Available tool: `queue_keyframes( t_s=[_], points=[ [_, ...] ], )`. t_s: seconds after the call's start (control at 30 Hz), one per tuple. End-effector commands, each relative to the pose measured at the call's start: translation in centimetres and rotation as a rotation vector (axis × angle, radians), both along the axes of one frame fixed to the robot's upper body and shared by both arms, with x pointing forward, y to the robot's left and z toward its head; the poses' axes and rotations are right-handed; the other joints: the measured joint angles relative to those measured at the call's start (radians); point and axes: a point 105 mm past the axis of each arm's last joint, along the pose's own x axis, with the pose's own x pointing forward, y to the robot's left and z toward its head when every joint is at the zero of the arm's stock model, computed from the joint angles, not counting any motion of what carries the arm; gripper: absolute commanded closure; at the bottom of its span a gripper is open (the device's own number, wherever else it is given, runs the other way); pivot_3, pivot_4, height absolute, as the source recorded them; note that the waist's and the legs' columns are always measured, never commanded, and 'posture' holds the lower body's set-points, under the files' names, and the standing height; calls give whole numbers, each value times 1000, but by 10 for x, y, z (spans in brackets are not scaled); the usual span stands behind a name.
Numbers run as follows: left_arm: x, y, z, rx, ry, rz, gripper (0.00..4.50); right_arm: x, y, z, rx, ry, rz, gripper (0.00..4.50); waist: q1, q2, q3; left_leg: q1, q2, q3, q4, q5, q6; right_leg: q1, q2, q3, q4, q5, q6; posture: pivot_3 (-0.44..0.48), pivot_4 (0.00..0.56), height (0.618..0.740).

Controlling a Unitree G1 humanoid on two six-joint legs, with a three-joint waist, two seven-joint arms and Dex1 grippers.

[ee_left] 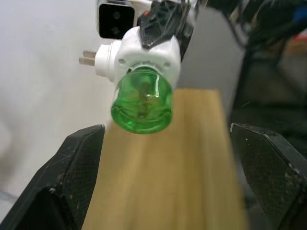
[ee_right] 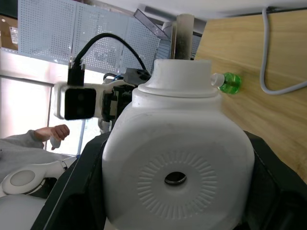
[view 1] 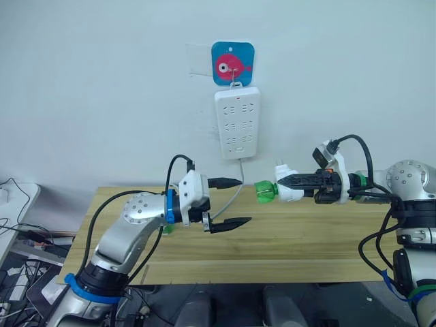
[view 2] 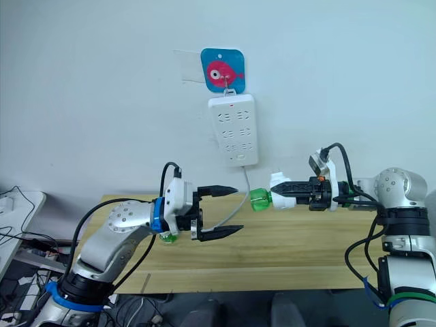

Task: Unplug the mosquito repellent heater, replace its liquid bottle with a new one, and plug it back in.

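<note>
I see the heater off the wall, held in the air over the table by the right gripper, fingers pinching its white body on both sides. Its long axis runs roughly level, left-right across the scene. The green bottle is seated in it and points toward the left gripper. The plug prongs stick out sideways toward the wall; I see them in the left wrist view, on the white body beside the bottle.

Left gripper is spread wide, nothing between the fingers, held level over the table and aimed at the bottle end. Bottle is near the fingertips but apart from them, no contact. In the left wrist view the bottle's base faces the camera between the two open fingers.

Strip hangs upright on the wall, above and behind the gap between the two grippers, under a blue fish hook. Its cord drops to the table.

Second green bottle stands on the table, by the left arm's wrist.

In the right wrist view the heater's domed face with its round centre hole fills the gap between the fingers. A person's hand is off in the background.
</note>
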Motion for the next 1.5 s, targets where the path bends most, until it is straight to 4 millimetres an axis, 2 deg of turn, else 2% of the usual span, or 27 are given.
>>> queue_keyframes(
  t_s=[0.03,0.13,0.27,0.53,0.9,1.0,1.07,1.17,1.33,1.43,1.5],
  points=[
    [5,-7,9,4,-344,40,47,2,2,17,41,-47,11,1472,0,0,0,0,0,0,0,0,0,0,-1,0,0,0,0,-17,166,740],
    [2,-18,15,-7,-562,4,47,0,5,19,49,-48,26,1472,1,0,0,-1,-1,0,0,0,0,0,-4,-1,-2,1,1,-17,166,740],
    [0,-26,10,2,-675,-36,47,0,7,20,56,-49,35,1472,2,0,0,-1,-1,0,-1,0,1,0,-5,-1,-2,1,1,-14,168,740],
    [10,-28,2,18,-700,-23,47,-3,10,23,68,-55,57,1472,-1,0,0,-1,-1,0,0,-1,2,-1,-4,-2,0,1,1,-23,166,740],
    [11,-35,11,-31,-762,-27,47,-9,12,22,64,-55,76,1472,-3,0,0,-1,-1,-1,0,-1,2,-1,-4,-3,0,1,1,-38,162,740],
    [11,-36,10,-25,-757,-34,654,-9,13,22,64,-56,76,1472,-3,0,0,-1,-1,-1,0,0,2,-1,-4,-3,0,1,1,-38,162,740],
    [11,-35,9,-26,-752,-33,1270,-9,13,22,63,-57,76,1472,-3,0,0,-1,-1,-1,0,0,2,-1,-4,-3,0,1,1,-36,158,740],
    [12,-35,11,-36,-737,-23,2196,-9,13,22,63,-57,77,1472,-3,0,0,-1,-1,-1,0,0,2,-1,-4,-3,0,1,1,-36,158,740],
    [8,-39,11,-93,-605,-38,2228,-10,14,21,54,-58,84,1472,-3,0,0,-1,-1,-1,0,0,2,-1,-4,-3,0,1,1,-33,155,740],
    [-2,-45,13,-151,-399,-91,2228,-11,14,20,35,-66,90,1472,-5,0,0,-1,-1,-1,0,-1,2,-1,-4,-2,0,1,1,-33,157,740],
    [-2,-45,23,-224,-140,-86,2228,-13,12,17,3,-83,94,1472,-6,0,0,-1,-1,-2,0,-1,2,-1,-4,-3,0,1,1,-33,157,740]
  ],
)
